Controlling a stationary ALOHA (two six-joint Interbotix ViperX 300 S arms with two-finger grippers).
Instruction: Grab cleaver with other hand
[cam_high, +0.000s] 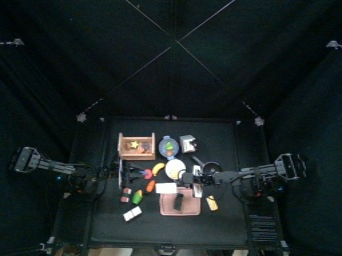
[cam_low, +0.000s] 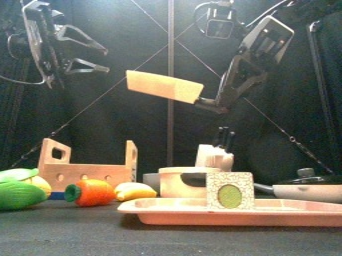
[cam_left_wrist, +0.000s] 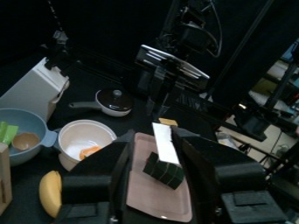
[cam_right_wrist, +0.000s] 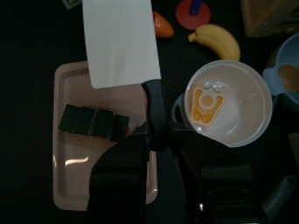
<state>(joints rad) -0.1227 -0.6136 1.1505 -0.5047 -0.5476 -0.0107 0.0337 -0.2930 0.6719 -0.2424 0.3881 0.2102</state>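
Now cleaver aloft, clamped by right gripper.
Left gripper jaws apart, clear of blade; handover seemingly done.

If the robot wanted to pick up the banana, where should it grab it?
Best around the banana's fat middle, coming straight down from above. It lies flat on the table with its curve sideways, so jaws set across the narrow width should fit. The ends taper and could slip. The right gripper is busy holding the cleaver, so the open left gripper would likely do it.
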